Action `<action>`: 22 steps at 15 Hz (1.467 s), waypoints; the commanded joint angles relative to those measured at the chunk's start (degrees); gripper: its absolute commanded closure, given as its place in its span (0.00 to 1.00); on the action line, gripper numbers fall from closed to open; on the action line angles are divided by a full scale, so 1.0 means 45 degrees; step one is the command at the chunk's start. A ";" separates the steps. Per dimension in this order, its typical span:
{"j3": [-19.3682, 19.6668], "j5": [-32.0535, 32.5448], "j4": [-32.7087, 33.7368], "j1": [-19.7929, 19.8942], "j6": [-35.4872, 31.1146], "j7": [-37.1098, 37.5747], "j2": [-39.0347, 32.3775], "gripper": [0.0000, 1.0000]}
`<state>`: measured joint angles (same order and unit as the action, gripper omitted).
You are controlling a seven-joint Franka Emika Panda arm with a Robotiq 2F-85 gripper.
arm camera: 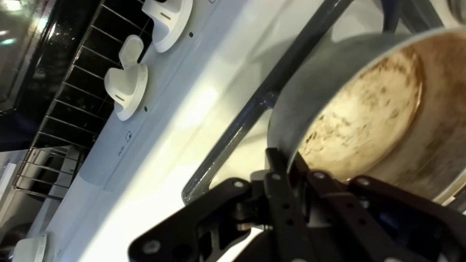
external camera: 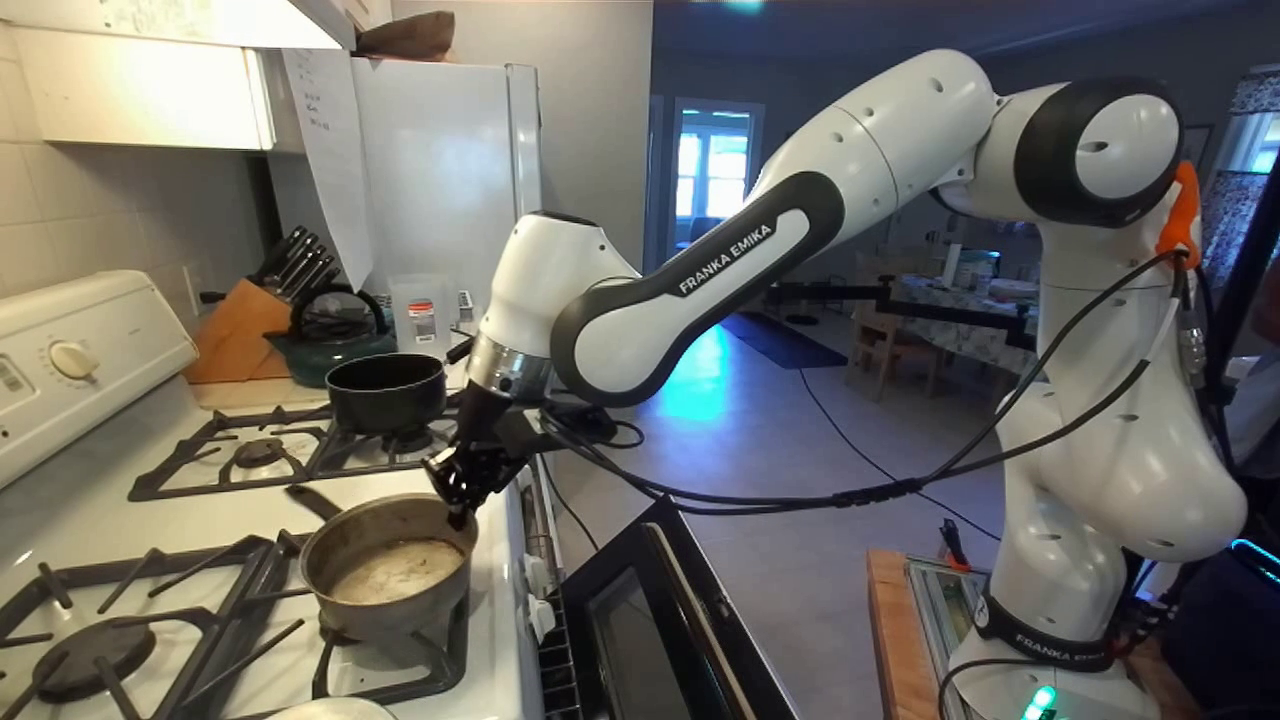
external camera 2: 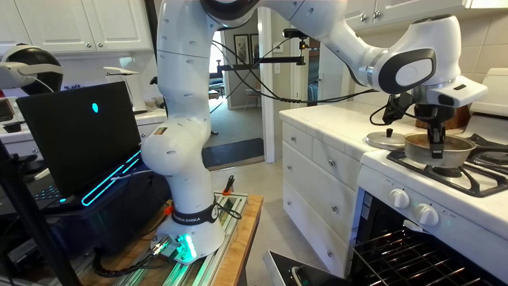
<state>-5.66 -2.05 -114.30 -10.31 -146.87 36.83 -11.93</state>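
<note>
A round, dull-grey metal saucepan (external camera: 390, 570) is being clamped at one rim edge by the black two-fingered gripper (arm camera: 288, 161), so its off-centre weight may be inviting a tilt.

The arm (external camera: 720, 270) arches outward, wrist (external camera: 508, 370) angled down, jaws pointing downward and nearly together

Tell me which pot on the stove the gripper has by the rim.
The grey pot with the stained inside: the gripper pinches its rim. The black pot stands apart from it, untouched.
</note>
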 commanded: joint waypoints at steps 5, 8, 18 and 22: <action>0.0224 0.0097 0.0670 -0.0140 0.1160 0.0570 -0.0101 0.98; 0.0297 0.0173 0.0526 -0.0128 0.1247 0.0658 0.0139 0.98; 0.0665 0.0089 -0.1831 0.0333 0.1318 0.1316 0.2491 0.98; 0.0793 0.0270 -0.3378 0.0923 0.1309 0.1852 0.3763 0.98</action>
<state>-2.19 -2.01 -122.89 -7.96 -140.78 41.73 -1.37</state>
